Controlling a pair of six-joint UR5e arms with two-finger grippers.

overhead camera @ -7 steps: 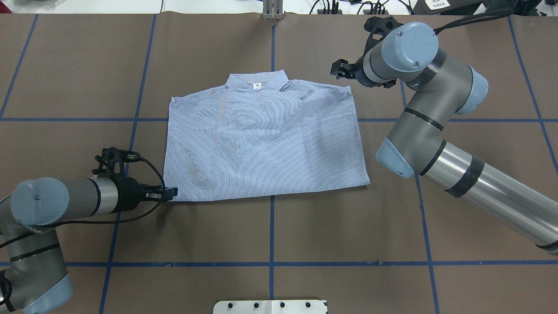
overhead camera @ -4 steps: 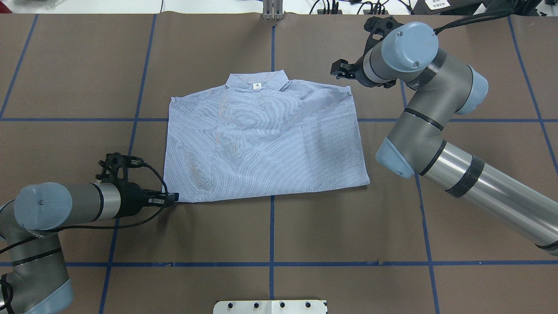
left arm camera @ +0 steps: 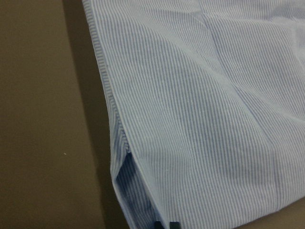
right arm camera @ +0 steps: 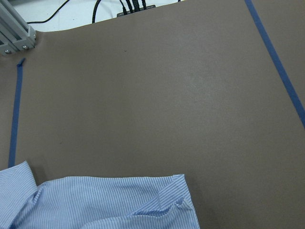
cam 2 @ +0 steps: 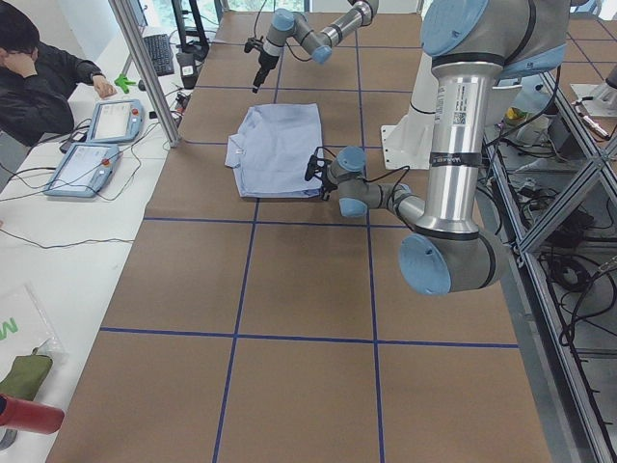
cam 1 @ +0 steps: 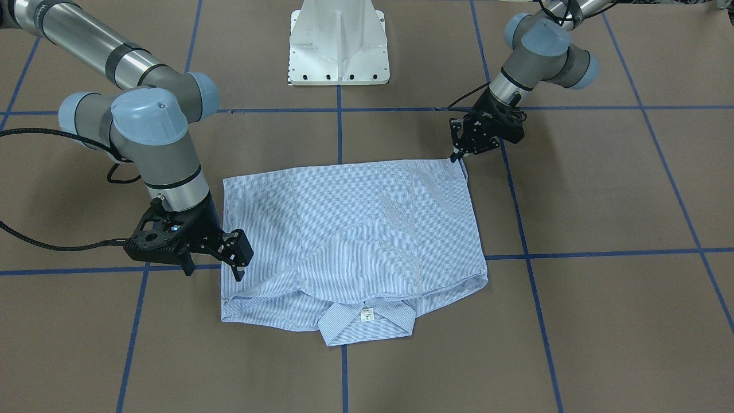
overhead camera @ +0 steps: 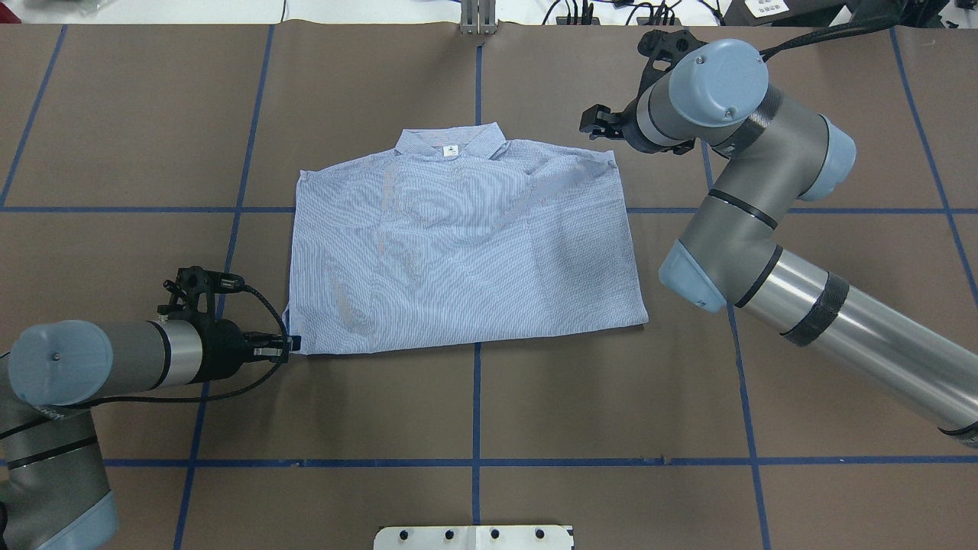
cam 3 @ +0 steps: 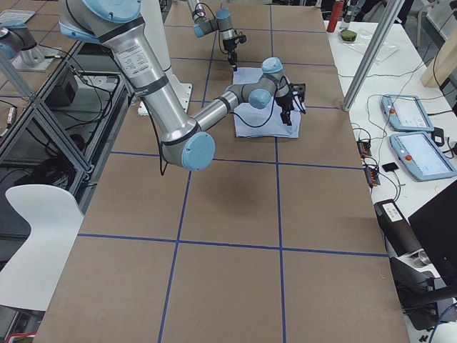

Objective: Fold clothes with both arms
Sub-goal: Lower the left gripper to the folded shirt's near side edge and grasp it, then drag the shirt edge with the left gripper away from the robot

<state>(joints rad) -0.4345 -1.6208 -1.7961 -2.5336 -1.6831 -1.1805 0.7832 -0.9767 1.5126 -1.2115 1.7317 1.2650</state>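
From across the worktop (cam 1: 602, 201), the light blue striped shirt (cam 1: 355, 229) lies flat and folded into a rough square in the middle, with its collar (cam 1: 367, 327) and white label (cam 1: 367, 314) at the edge away from the robot. The left arm (cam 1: 545, 46) reaches down to the hem corner nearest the base, and the left jaws are pressed together on that corner. The right arm (cam 1: 155, 132) holds the right jaws spread just beside the shirt's side edge, near the shoulder; whether they touch the cloth cannot be told. From overhead, the shirt (overhead camera: 458, 252) straddles the blue tape lines (overhead camera: 475, 412), with the left jaws at its near left corner and the right jaws off its far right corner. The two side views show the same layout, small. The left wrist view shows striped cloth (left arm camera: 200, 119) with a lifted fold and two black fingertips (left arm camera: 174, 224) close together at its edge. The right wrist view shows a shirt corner (right arm camera: 162, 200) on bare brown paper.
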